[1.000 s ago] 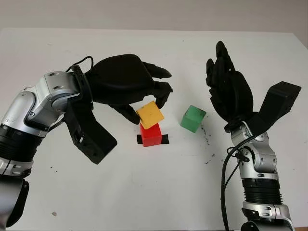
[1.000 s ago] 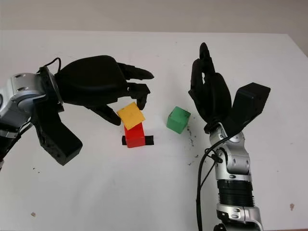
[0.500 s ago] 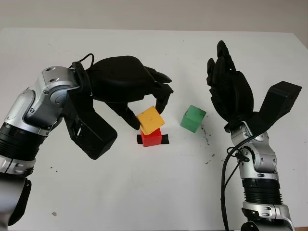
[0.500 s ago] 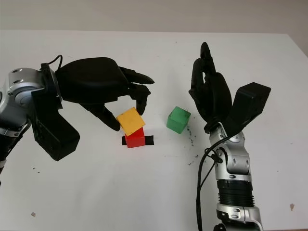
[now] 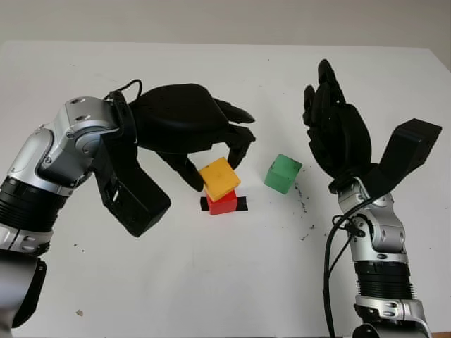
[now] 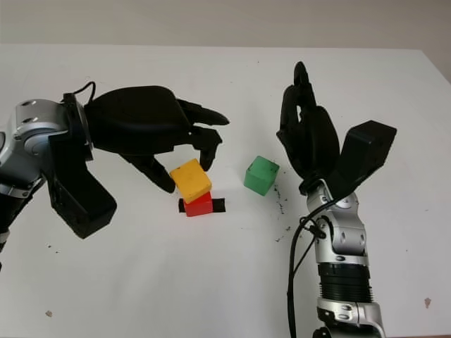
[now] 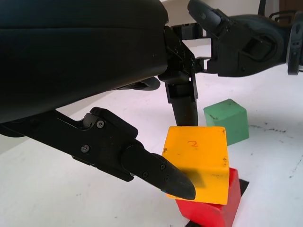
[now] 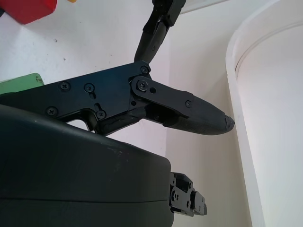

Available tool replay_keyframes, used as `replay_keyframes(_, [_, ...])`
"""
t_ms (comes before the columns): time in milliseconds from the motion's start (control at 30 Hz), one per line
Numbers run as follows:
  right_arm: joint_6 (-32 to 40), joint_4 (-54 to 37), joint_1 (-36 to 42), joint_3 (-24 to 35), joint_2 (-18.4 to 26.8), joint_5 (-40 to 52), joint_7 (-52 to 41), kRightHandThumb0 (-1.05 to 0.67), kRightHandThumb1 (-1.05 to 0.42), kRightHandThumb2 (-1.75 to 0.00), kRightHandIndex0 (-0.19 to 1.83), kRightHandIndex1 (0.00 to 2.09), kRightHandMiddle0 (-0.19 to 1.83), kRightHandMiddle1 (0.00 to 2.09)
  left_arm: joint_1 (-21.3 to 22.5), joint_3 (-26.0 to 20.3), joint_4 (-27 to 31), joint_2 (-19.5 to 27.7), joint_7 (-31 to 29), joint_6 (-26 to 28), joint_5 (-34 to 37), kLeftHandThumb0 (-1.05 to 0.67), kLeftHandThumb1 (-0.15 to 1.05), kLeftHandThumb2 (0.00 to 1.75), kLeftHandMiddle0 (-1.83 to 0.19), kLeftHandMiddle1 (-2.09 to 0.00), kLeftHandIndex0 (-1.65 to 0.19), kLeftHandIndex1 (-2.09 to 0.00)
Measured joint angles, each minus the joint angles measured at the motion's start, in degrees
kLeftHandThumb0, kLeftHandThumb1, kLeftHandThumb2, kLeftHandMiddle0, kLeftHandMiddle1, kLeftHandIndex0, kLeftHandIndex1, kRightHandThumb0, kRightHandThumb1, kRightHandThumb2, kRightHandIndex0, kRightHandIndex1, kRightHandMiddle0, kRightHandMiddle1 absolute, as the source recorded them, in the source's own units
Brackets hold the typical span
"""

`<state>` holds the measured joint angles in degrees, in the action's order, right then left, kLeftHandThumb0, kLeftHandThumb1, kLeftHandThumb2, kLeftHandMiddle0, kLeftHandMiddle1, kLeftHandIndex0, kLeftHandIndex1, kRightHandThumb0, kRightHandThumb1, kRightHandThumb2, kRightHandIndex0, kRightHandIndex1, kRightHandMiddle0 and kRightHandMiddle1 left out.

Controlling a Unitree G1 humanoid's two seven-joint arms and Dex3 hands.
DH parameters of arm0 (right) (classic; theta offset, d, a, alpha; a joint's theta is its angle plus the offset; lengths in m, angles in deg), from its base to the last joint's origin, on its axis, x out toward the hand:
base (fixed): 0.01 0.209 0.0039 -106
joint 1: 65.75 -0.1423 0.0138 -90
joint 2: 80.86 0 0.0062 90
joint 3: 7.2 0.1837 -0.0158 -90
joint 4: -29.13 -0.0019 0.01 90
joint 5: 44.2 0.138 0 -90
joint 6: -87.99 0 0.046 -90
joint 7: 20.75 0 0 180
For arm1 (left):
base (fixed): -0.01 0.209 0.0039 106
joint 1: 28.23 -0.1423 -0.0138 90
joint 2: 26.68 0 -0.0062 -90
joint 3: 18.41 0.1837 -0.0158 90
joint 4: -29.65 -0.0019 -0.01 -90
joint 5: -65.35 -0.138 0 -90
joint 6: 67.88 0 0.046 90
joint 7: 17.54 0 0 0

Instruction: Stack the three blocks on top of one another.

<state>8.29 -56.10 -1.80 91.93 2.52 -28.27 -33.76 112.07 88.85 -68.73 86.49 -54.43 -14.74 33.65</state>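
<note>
The yellow block [image 5: 219, 178] sits a little tilted on top of the red block [image 5: 224, 204], which stands on a strip of black tape [image 5: 242, 204] mid-table. My left hand [image 5: 215, 171] arches over the pair from the left. Its thumb [image 7: 156, 170] presses the yellow block's near lower edge and a finger [image 7: 183, 106] meets its far top edge. The green block [image 5: 282, 173] stands alone on the table just right of the stack. My right hand [image 5: 335, 134] is open and raised, to the right of the green block.
The white table [image 5: 211, 282] runs wide around the blocks, with small dark specks [image 5: 304, 204] right of the tape. The table's far edge [image 5: 211, 44] lies well behind both hands.
My left hand has shifted the yellow block only slightly over the red block. The right hand and green block have not moved.
</note>
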Motion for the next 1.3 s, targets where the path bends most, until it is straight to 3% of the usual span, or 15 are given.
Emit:
replay_keyframes(567, [0.47, -1.1, 1.07, 0.21, 0.0, 0.23, 0.43, -0.69, -1.05, -0.72, -0.19, 0.0, -0.19, 0.0, 0.0, 0.49, -2.76, 0.0, 6.14, -2.17, -5.48, -0.46, 0.94, 0.05, -0.26, -0.05, -0.45, -1.31])
replay_keyframes(733, [0.75, -1.11, 1.07, 0.2, -0.01, 0.22, 0.62, -0.69, -1.05, -0.72, -0.19, 0.0, -0.19, 0.0, 0.0, 0.49, -3.76, 0.0, 7.38, -2.85, -6.02, -0.47, 0.95, 0.06, -0.21, -0.03, -0.37, -1.28])
replay_keyframes(867, [1.21, -1.14, 1.07, 0.22, 0.0, 0.45, 0.76, -0.69, -1.05, -0.71, -0.19, 0.0, -0.19, 0.0, 0.0, 0.51, -4.44, 0.0, 7.42, -3.54, -5.55, -0.49, 0.92, 0.05, -0.15, -0.03, -0.26, -1.04])
replay_keyframes(1300, [1.2, -1.13, 1.06, 0.2, 0.0, 0.5, 0.35, -0.7, -1.05, -0.72, -0.19, 0.0, -0.19, 0.0, -0.01, 0.58, -2.45, 0.28, 5.91, -4.67, -4.3, -0.6, 0.85, 0.05, -0.07, -0.05, -0.14, -0.43])
